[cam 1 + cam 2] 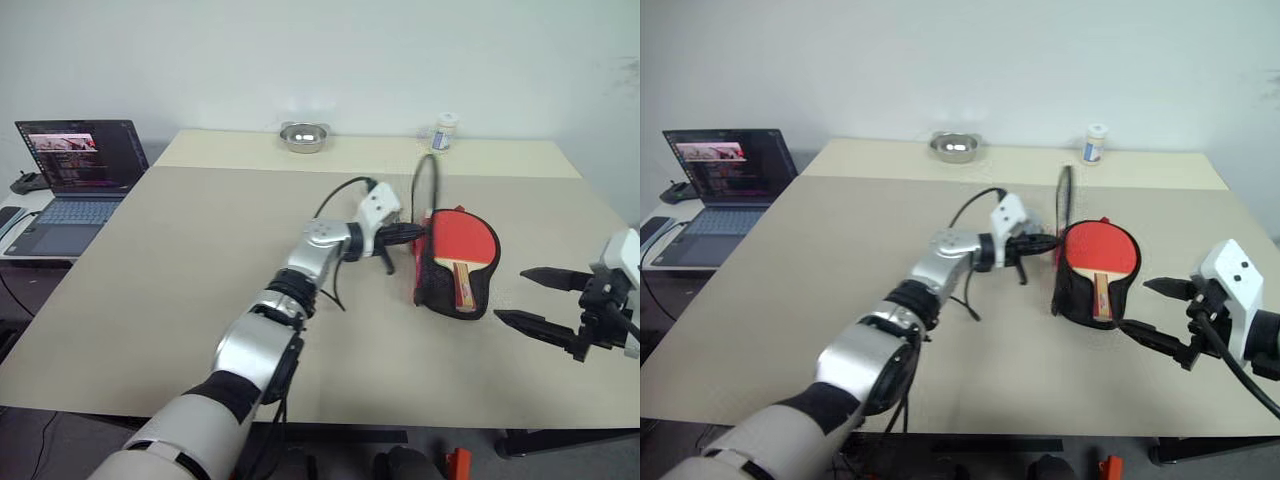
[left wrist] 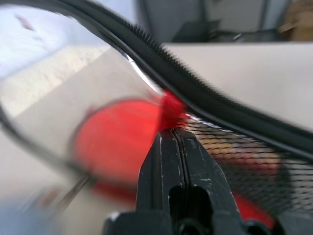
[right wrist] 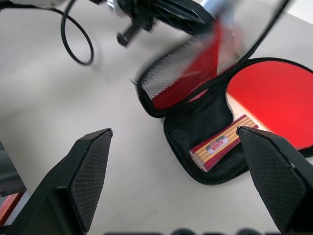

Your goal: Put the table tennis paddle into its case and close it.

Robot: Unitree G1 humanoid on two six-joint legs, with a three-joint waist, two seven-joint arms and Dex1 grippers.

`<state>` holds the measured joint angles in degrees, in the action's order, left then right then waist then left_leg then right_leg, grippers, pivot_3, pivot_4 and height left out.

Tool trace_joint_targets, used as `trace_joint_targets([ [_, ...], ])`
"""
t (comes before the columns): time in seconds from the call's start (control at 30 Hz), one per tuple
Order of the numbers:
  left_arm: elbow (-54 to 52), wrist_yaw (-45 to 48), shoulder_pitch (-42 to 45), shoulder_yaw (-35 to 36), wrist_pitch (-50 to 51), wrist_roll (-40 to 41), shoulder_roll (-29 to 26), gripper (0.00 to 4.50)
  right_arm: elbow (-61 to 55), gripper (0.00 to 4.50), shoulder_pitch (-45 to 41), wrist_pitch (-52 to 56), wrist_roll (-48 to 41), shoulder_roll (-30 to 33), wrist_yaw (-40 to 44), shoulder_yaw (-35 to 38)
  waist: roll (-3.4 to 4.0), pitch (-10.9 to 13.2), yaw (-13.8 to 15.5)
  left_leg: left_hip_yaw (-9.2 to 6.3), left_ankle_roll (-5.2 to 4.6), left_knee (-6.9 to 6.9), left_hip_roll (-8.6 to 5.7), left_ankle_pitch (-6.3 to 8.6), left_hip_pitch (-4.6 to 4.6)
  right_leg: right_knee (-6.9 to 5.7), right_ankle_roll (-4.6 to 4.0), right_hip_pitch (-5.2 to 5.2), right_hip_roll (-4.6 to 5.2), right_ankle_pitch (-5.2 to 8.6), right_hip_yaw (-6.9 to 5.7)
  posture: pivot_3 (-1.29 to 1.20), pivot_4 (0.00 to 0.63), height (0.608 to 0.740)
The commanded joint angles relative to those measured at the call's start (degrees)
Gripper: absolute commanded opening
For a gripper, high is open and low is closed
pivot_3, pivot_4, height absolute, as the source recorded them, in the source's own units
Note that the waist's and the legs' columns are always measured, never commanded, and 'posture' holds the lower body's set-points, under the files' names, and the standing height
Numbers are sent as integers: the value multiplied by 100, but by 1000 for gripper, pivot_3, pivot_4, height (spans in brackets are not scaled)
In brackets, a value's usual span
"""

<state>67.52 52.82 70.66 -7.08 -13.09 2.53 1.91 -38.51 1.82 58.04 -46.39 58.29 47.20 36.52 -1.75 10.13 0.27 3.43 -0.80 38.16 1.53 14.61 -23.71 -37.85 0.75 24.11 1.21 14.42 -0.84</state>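
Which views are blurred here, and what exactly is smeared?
Left wrist view: the shut left claw is sharp, the paddle behind it smeared. Right wrist view: the case lid is streaked, the paddle handle crisp. Head views: only the raised lid looks faint.

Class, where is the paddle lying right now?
The paddle lies inside the open case, right of the table's middle, between the left claw and the right claw.

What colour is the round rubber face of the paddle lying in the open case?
Red; the round rubber face of the paddle shows best in the right wrist view.
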Motion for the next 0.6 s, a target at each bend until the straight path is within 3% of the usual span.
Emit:
trace_joint_targets([
  [0.03, 136, -285, 228, 68, -209, -123, 173, 16, -16, 4500, 50, -37, 5, 82, -65, 211, 0, 0, -25, 0, 0, -1, 0, 0, 2, -2, 0, 0, 0, 0, 2, 0, 150, 740],
  [0.17, 149, -285, 135, 112, -319, -169, 173, 16, 160, 4500, -2, -19, 168, 60, -351, 15, 0, 0, -38, 1, 0, -2, 3, 0, 10, -10, 1, 0, -3, 1, 4, 0, 150, 740],
  [0.37, -389, 646, -289, 295, -437, 102, -512, 16, 1058, 4500, -715, -62, 613, -286, -1195, -652, 4, -2, -84, 11, 2, -6, 7, -1, 25, -16, 0, -2, -4, 0, 14, 0, 150, 740],
  [0.47, -1473, 1703, -711, 320, 104, 571, -893, 16, 1610, 4500, -1186, 36, 943, -492, -1705, -1063, 7, -3, -72, 11, 4, -9, 11, -3, 26, -19, -16, 0, -6, -7, 13, 0, 150, 740],
  [0.6, -2919, 2075, -1327, 346, 841, 872, -1497, 16, 2375, 4500, -1907, 145, 1228, -901, -2155, -1608, 11, -5, -66, 18, 15, -4, 11, -9, 23, -17, -29, 0, -3, -15, 19, 0, 150, 740],
])
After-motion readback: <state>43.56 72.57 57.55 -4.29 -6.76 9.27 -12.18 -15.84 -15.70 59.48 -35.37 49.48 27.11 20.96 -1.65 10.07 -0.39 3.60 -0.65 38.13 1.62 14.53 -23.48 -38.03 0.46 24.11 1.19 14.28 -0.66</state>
